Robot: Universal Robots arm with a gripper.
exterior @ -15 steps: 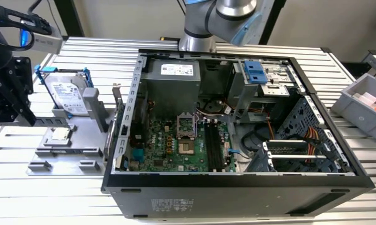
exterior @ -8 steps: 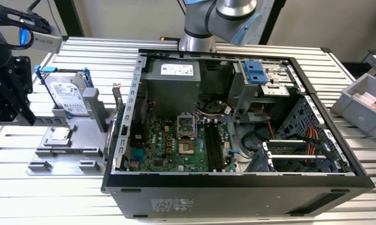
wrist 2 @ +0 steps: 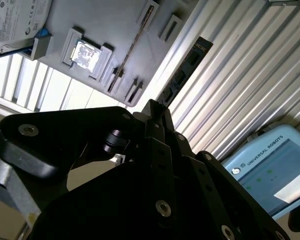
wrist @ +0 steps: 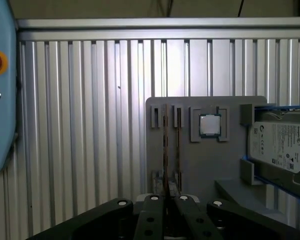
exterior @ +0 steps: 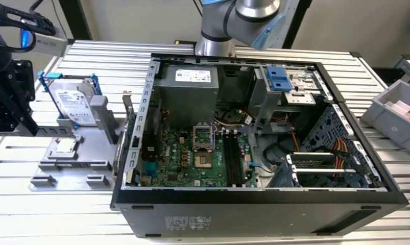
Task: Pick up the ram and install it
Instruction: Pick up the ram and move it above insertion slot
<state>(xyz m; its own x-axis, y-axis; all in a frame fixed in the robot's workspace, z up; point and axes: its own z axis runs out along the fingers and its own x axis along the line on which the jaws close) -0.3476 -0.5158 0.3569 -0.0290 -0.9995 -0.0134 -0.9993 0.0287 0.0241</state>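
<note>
Black gripper point(wrist 2: 156, 108), closed, pinches one end of the ram point(wrist 2: 187, 67), which juts past its tips.

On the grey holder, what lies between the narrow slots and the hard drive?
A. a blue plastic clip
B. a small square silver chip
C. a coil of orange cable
B: in the first wrist view a small square silver chip sits in its own recess on the grey holder, with the narrow slots on one side and the hard drive on the other.
</note>
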